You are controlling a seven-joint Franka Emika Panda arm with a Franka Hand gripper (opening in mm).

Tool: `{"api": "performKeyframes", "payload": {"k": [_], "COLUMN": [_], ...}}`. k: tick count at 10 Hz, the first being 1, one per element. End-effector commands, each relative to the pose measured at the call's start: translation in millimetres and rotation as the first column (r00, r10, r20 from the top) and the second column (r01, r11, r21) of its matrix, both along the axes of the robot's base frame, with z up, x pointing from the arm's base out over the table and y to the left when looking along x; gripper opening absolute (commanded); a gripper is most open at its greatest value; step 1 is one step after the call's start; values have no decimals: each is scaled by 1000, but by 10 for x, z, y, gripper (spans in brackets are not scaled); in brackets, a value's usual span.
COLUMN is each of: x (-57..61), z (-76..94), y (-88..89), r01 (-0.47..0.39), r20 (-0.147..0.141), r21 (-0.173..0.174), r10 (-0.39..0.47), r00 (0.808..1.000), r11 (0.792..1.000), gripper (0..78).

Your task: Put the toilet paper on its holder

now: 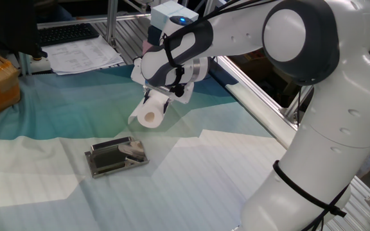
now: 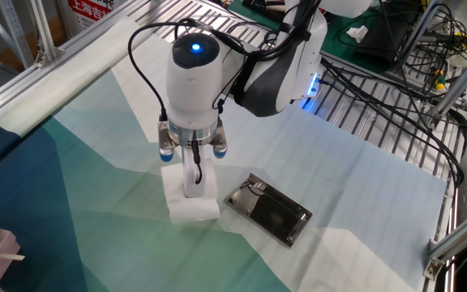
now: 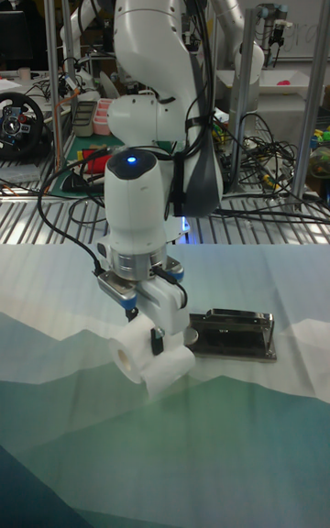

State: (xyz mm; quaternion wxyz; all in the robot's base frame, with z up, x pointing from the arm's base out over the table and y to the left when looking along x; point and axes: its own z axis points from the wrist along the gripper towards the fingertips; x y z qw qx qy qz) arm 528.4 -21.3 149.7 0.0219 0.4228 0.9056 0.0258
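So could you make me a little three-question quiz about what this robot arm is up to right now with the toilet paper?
1. True or false: the toilet paper is already on the holder.
2. What is the gripper doing? A) hanging open over the table B) shut on the toilet paper C) gripping the holder
3. Fill in: in the tall fixed view, the holder lies flat on the cloth to the ____ of the roll.

Key:
1. False; the roll is held in the gripper, apart from the holder.
2. B
3. right
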Motion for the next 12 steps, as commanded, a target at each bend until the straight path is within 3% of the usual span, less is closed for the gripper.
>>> {"api": "performKeyframes", "payload": {"k": [1,6,10,12], "x": [9,9,1,-104], "z": [13,13,8,-48], "y": [-1,-1,1,15], "r01": [42,75,123,123], "r20": [-2,1,-4,3], "r21": [-9,-17,-2,-14], "r10": [-42,-75,-123,-123], "r00": [999,997,992,992], "r11": [999,997,992,992], "gripper": [13,13,13,13]}}
